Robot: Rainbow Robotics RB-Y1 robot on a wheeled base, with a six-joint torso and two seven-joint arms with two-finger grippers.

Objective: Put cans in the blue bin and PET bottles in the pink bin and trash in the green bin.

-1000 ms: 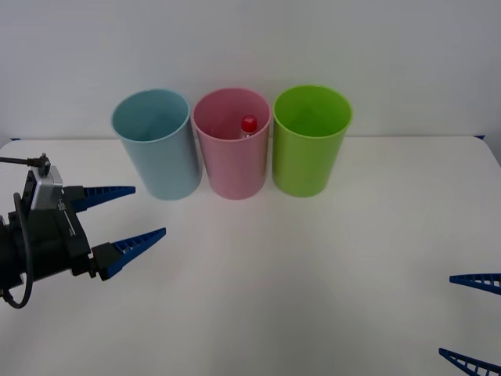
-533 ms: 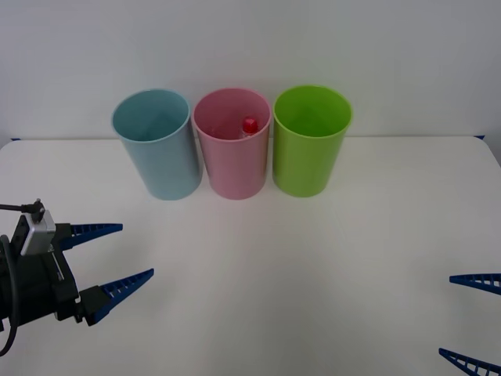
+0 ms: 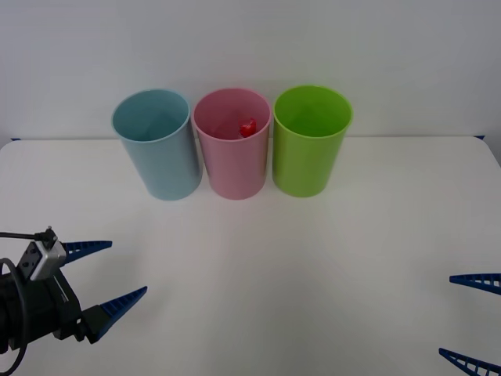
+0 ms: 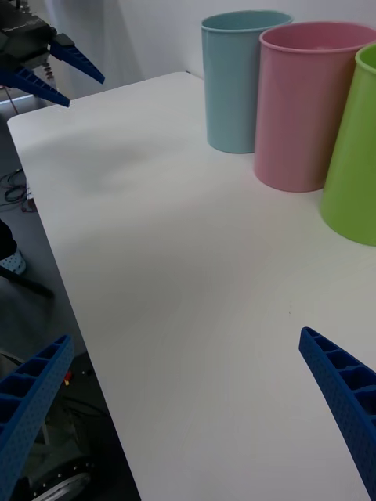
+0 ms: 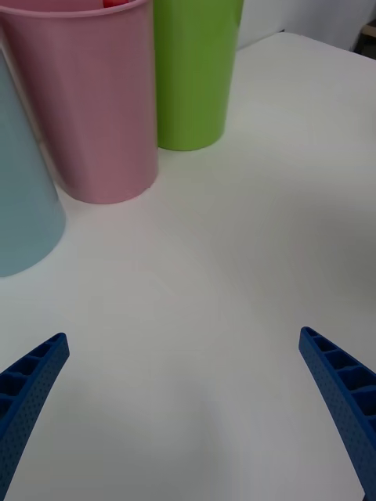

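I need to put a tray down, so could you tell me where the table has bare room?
The broad white table between the bins and both grippers is bare: left gripper at the near left, right gripper at the near right, both open. It is crowded at the back: the blue bin, pink bin and green bin stand close together.

No text, label, brand, number or sign can be read anywhere. The blue bin [image 3: 158, 145], the pink bin [image 3: 232, 157] and the green bin [image 3: 310, 142], in a row across the upper middle of the front view, have plain walls, and the white surface [image 3: 297, 266] bears no marking.
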